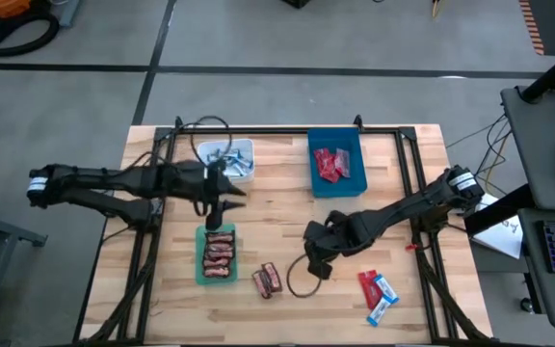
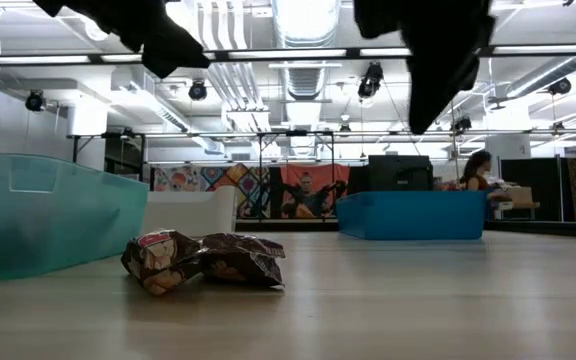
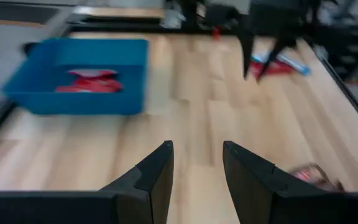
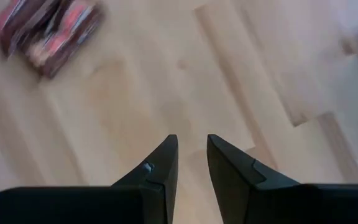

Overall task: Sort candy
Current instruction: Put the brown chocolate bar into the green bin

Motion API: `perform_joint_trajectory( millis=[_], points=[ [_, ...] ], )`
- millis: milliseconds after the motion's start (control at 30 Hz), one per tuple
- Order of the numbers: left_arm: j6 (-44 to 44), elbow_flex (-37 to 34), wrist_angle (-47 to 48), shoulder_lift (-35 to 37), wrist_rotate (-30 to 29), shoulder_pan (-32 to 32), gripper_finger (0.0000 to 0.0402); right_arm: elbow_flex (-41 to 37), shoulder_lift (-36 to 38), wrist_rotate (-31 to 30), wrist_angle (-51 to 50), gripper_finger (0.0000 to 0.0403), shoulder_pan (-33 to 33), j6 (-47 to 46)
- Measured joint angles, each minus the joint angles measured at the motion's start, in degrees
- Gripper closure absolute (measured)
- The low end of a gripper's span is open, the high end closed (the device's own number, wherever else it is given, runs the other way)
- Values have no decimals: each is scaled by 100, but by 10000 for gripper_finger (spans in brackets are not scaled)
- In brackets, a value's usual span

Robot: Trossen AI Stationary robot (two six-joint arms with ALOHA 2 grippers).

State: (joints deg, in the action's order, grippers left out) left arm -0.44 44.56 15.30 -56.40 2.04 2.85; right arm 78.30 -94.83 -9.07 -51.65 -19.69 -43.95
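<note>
Wooden worktop (image 1: 277,193) under workshop lights: two dark brown bars (image 1: 267,280) lie loose near its front edge, with red and blue-and-white sweets (image 1: 377,292) apart to the right, while the green bin (image 1: 200,268), white bin (image 1: 241,146) and blue bin (image 1: 350,145) hold sorted candy. The right hand (image 1: 318,268), empty with fingers narrowly parted, hangs just beside the brown bars, apparently between picks; it must next settle over one piece. The left hand (image 1: 227,204), released and empty, moves high over the table between the white and green bins. Wrapper print is unreadable
</note>
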Motion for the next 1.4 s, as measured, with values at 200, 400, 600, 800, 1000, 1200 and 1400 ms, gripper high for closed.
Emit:
perform_joint_trajectory(
  millis=[200, 400, 600, 800, 1000, 1200, 1400],
  points=[
    [226, -23, -21, -347, 2, -704, 279, 0, 0, 78, -9, 328, -429, 246],
    [574, -23, -911, -895, 4, -1151, 279, 0, 0, 513, -11, 317, -674, -802],
    [944, -23, -1579, -1619, 10, -1338, 271, 0, 2, 827, -8, 301, -1029, -1289],
    [1079, -23, -1750, -2126, 20, -1420, 241, 0, 121, 803, -2, 301, -1398, -1830],
    [1368, -23, -2069, -2551, 385, -1525, 197, 0, 328, 477, -2, 301, -1663, -2010],
    [1944, -23, -2534, -3107, 546, -1758, 172, 0, 474, 147, -6, 300, -1753, -2016],
    [2205, -23, -2963, -3530, 633, -1897, 166, 0, 477, 137, -12, 300, -1754, -2014]
  ],
)
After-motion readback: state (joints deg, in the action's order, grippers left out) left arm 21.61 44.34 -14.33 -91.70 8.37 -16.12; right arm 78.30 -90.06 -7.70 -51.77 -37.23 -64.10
